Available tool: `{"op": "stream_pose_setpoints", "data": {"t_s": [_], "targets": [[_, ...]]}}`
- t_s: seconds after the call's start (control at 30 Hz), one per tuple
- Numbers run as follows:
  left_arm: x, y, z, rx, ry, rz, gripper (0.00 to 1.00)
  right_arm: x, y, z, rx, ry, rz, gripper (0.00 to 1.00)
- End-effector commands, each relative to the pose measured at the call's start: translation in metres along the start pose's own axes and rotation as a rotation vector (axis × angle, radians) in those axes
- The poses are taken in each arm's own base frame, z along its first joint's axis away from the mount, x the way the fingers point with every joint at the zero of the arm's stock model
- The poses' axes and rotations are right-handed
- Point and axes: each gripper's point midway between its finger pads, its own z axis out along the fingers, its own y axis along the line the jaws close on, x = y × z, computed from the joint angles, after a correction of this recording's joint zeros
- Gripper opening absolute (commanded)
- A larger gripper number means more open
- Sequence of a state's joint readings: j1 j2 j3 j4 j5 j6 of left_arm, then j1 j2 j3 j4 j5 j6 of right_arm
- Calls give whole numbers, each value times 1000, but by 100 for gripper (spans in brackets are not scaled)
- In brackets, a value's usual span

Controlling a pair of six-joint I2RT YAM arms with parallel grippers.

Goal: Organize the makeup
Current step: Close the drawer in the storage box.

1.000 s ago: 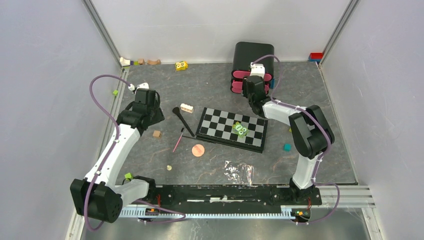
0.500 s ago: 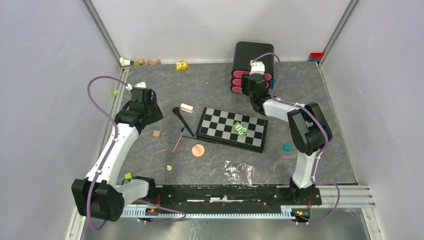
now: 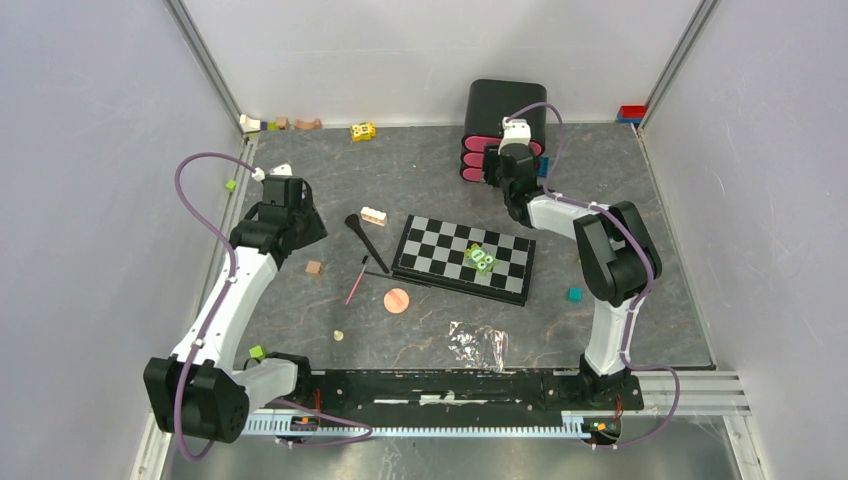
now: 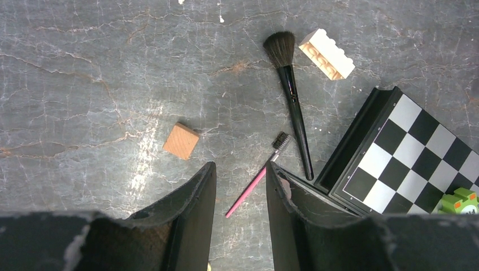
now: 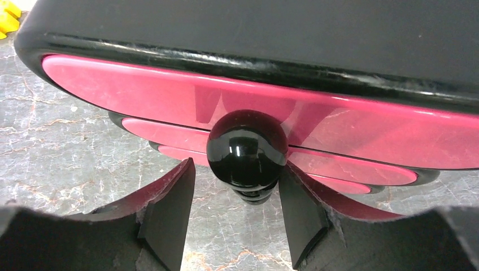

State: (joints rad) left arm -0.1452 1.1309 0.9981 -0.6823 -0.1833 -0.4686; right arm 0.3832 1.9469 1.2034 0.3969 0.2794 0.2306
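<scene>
1. The black brush (image 3: pixel 366 238) lies flat on the table (image 3: pixel 420 170). Its long axis runs diagonally: the bristle head points to the far left, beside a white block (image 4: pixel 326 53), and the handle end points to the near right, close to the left corner of the chequered board (image 3: pixel 465 260).
2. The pink pencil (image 4: pixel 255 183) lies just beside the brush handle. Its dark, bristled tip points towards the far side and its pink shaft towards the near left.
3. The round peach puff (image 3: pixel 397 300) lies flat, near the board's left corner and well apart from the drawers.
4. Our left gripper (image 4: pixel 240 195) hovers above bare table, beyond and to the left of the pink pencil, with its jaws partly apart. It holds and touches nothing.
5. Our right gripper (image 5: pixel 234 200) is at the black box of pink drawers (image 3: pixel 505 112) at the far side. Its jaws are spread either side of the black knob (image 5: pixel 247 148) on the top drawer. A gap shows on one side, so the knob isn't clamped.
</scene>
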Motion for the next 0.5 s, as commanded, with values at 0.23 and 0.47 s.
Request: {"op": "stream_pose_setpoints", "data": {"t_s": [0.23, 0.47], "targets": [[-9, -3, -2, 29, -35, 20, 44, -34, -4, -26, 4, -99, 61, 66], [-10, -2, -3, 31, -36, 16, 44, -42, -2, -44, -11, -123, 35, 68]]}}
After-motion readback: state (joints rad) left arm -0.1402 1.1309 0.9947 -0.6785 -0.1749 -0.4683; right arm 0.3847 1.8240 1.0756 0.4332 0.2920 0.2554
